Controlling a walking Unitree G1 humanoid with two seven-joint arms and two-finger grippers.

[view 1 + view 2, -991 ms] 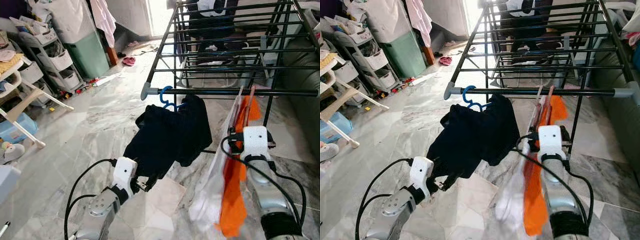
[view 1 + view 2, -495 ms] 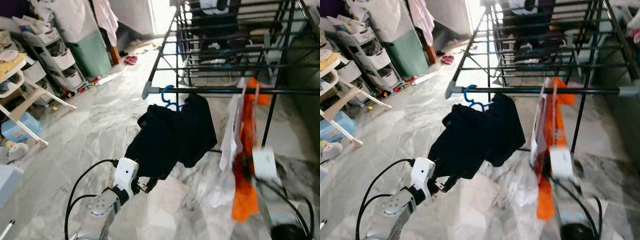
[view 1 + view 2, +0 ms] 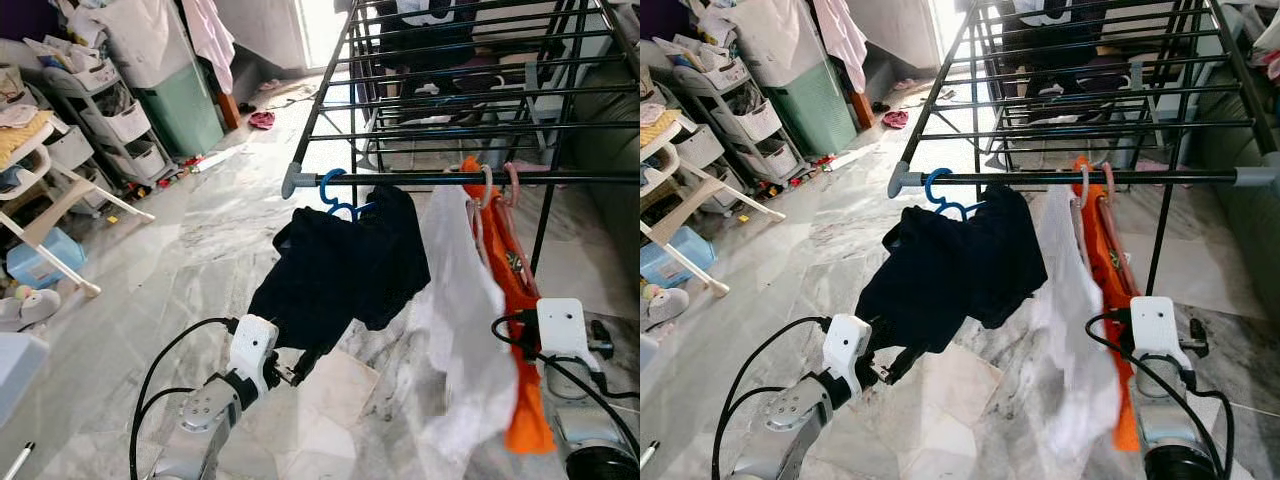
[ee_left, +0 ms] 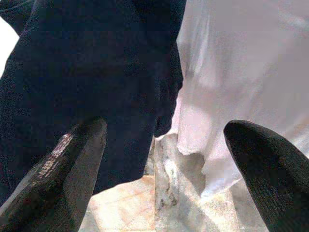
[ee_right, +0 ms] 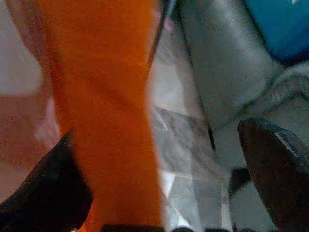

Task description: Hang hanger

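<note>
I count three garments on front rail (image 3: pixel 440 179): one black garment (image 3: pixel 345 270), one white garment (image 3: pixel 465 330), one orange garment (image 3: pixel 515 300). One blue hanger (image 3: pixel 335 195), two pink hangers (image 3: pixel 497 190). One drying rack (image 3: pixel 450 70).

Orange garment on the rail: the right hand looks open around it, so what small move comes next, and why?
Probably draw the right hand back and down. The orange garment already hangs by its pink hanger on the rack rail, and the hand's fingers are open with its cloth between them.
</note>
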